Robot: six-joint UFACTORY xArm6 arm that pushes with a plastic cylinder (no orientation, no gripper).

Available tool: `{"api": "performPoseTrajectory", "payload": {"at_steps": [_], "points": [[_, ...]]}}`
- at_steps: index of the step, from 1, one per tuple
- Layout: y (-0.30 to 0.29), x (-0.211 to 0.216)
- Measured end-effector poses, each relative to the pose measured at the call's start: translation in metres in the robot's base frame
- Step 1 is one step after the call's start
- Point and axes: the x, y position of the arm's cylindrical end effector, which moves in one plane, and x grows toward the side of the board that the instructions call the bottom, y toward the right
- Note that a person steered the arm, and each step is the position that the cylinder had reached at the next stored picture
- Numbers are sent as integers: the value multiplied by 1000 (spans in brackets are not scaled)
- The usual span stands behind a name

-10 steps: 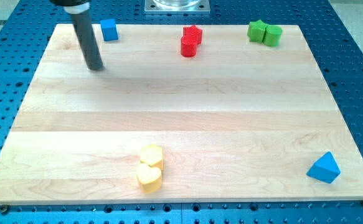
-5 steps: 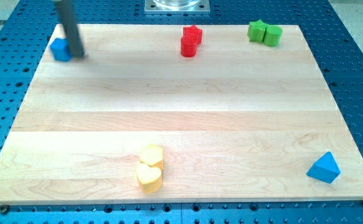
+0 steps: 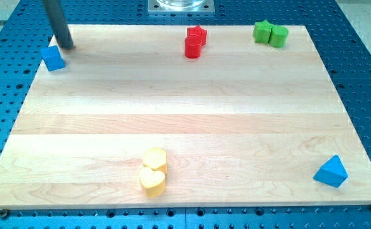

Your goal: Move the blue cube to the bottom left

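— Where's the blue cube (image 3: 53,58) sitting?

— Right at the left edge of the wooden surface (image 3: 185,114), up near its top-left corner, turned a bit so one corner faces down the view. It looks to hang slightly over the edge.

— And the rod?

— My tip (image 3: 66,46) is just above and to the right of the blue cube, very near it. I can't tell whether the two touch. The rod itself leans up and out of the view's top.

— Is there a hand, open or closed?

— No hand here to speak of — the arm ends in that plain dark rod, so nothing stands apart or pressed together.

— What else is near the blue cube?

— Nothing close. Well to its right, along the top edge, a red star (image 3: 197,32) touches a red cylinder (image 3: 193,47). Farther right still, two green blocks (image 3: 270,32) sit pressed together; their shapes are hard to make out.

— And lower down?

— Far below the blue cube and to its right, two yellow blocks (image 3: 153,172) sit against each other — the nearer one looks heart-shaped. A blue triangular block (image 3: 331,171) lies diagonally opposite the cube, in the bottom-right corner.
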Motion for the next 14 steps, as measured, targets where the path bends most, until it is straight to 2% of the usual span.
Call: {"api": "performPoseTrajectory", "payload": {"at_steps": [1,2,3,4,6,7,8,9,10,11,12,13,14], "points": [[0,64],[15,25],[-25,15],[-44,49],[-2,203],[-2,246],[-33,207],[-4,128],[60,124],[87,171],[152,152],[153,173],[88,211]]}}
